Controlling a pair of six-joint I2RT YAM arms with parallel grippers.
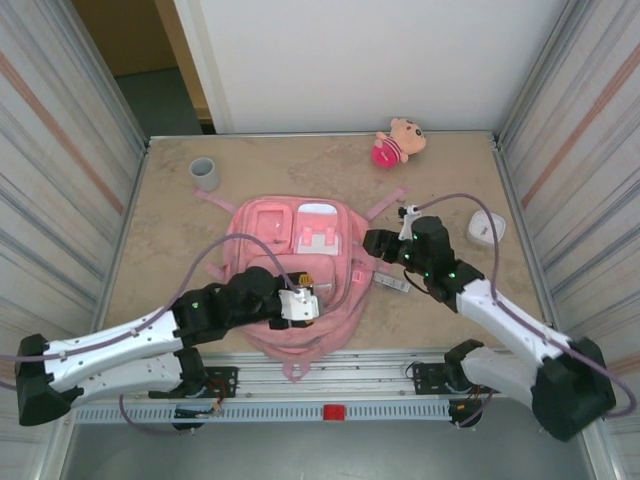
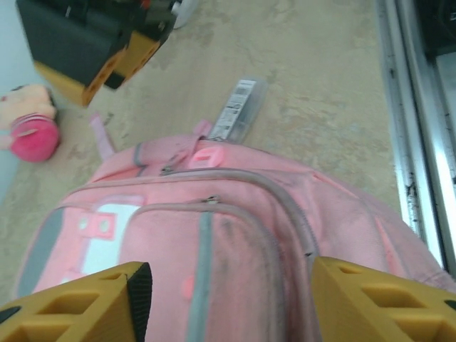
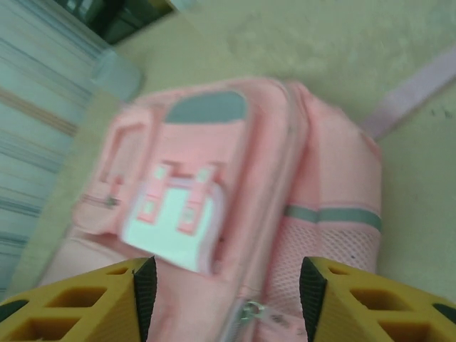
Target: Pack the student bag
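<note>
The student bag (image 1: 295,265) lies flat, front up, just ahead of the arm bases, and its zips look shut. The left gripper (image 2: 228,303) hangs over the bag's near end, fingers spread with nothing pinched. The right gripper (image 3: 224,288) stands at its right edge, likewise spread and empty. A clear packet (image 2: 239,110) lies just beside the bag's right side, and a plush doll (image 1: 400,142) and grey cup (image 1: 206,173) sit beyond its far end, so packing seems largely undone. The packet's barcode label is too blurred to read.
</note>
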